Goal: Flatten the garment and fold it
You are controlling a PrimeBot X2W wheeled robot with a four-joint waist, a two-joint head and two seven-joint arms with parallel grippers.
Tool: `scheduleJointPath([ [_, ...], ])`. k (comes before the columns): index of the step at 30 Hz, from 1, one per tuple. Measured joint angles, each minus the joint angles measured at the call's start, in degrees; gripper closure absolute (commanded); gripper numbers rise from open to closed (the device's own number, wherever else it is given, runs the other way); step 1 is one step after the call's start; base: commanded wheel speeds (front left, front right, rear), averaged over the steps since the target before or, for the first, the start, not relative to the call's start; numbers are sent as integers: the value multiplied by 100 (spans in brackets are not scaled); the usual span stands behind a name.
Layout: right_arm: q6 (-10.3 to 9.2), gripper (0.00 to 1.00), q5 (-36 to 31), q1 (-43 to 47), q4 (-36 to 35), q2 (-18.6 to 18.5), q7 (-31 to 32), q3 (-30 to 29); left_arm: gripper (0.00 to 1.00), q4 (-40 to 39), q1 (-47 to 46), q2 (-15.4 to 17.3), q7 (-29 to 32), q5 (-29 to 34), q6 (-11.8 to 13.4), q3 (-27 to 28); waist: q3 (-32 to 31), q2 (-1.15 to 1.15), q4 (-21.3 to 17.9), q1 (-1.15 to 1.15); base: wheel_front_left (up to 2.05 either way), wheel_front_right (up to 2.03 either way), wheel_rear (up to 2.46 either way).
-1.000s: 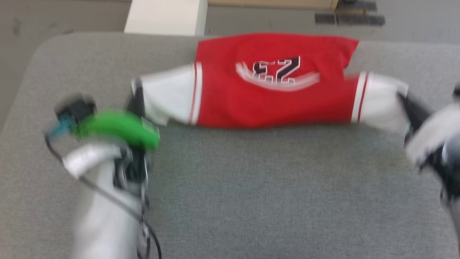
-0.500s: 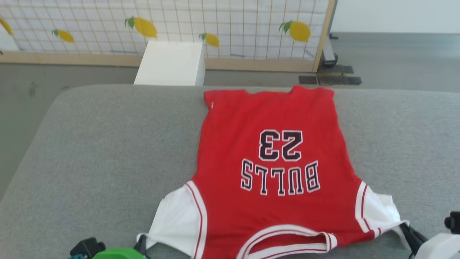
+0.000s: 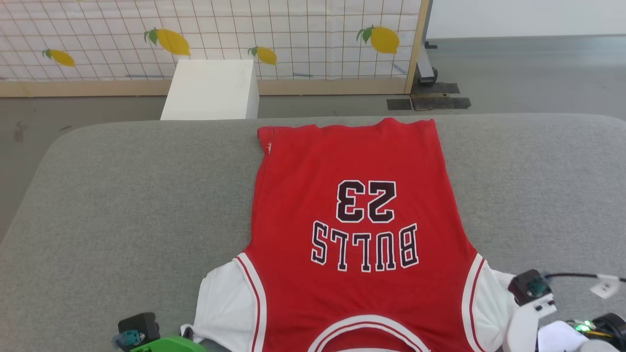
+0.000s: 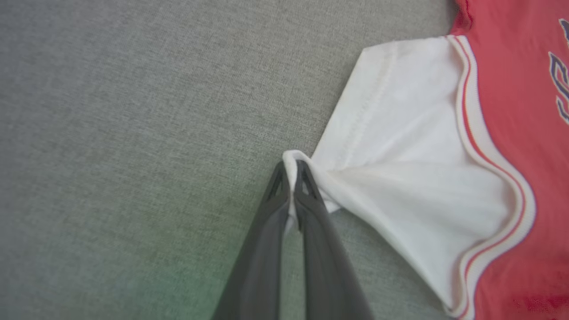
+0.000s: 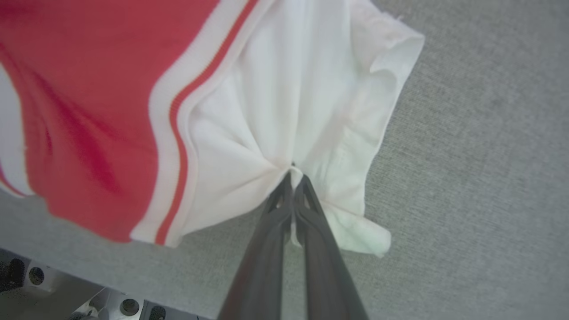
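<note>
Now, garment (image 3: 352,195) sleeves pinched in left gripper (image 4: 292,171), right gripper (image 5: 293,178)

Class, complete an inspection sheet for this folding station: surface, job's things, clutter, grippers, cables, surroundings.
Surface: grey fabric-covered table, no marks seen.
Job's things: red garment spread print-up, collar nearest the robot, white sleeves puckered where gripped.
Clutter: nothing seen.
Grippers: left gripper, jaws shut on one sleeve's corner; right gripper, jaws shut on the other sleeve.
Cables: black cable running above the table beside the right arm.
Surroundings: lemon-print screen, white box, grey floor.
</note>
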Motion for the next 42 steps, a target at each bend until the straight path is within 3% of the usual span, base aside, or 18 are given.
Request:
scheduleJointPath([
  [2, 0, 100, -26, -174, 123, -20, 212, 140, 100, -64, -19, -32, -1, 3, 26, -18, 37, 0, -2, 0, 0, 0, 0],
  [3, 0, 62, -25, -258, 179, -42, 289, 212, 100, -108, -28, -58, -7, 0, 26, -18, 53, 0, 3, 0, 0, 0, 0],
  [4, 0, 45, -8, -309, 219, -57, 357, 250, 100, -137, -40, -73, -5, 0, 26, -33, 63, 0, 17, 0, 0, 0, 0],
  [5, 0, 0, 57, -343, 236, -58, 381, 236, 100, -172, -48, -77, -7, -1, 26, -40, 66, 0, 36, 0, 0, 0, 0],
  [10, -1, 0, 472, -305, 55, -137, 597, -89, 100, -322, -53, -80, -7, -13, 53, -31, 35, 0, 72, 0, 0, 0, 0],
  [17, -1, 0, 1304, 327, -1284, -230, 1115, -1273, 100, -577, -47, -71, 2, -33, 57, -63, -85, 0, 83, 0, 0, 0, 0],
  [21, -1, 0, 1575, 311, -2194, 148, 581, -2121, 100, -715, -45, -58, 48, -1, 76, -152, -111, 0, 86, 0, 0, 0, 0],
  [24, -2, 0, 1463, -12, -2398, 463, -32, -2462, 100, -820, -46, -34, 52, 41, 119, -187, -67, 0, 72, 0, 0, 0, 0],
  [30, -2, 0, 921, -1088, -1790, 925, -816, -2451, 100, -1131, -78, -49, 43, 186, 197, -272, 176, 0, 89, 0, 0, 0, 0],
  [34, -3, 0, 476, -1962, -1022, 854, -1176, -2253, 100, -1362, -252, -94, -31, 256, 249, -333, 471, 0, 161, 0, 0, 0, 0],
  [42, -1, 0, -187, -3852, 481, 280, -1405, -1822, 100, -1891, -610, -368, -130, 511, 360, -677, 1284, 0, 479, 1, 0, 0, 0],
])
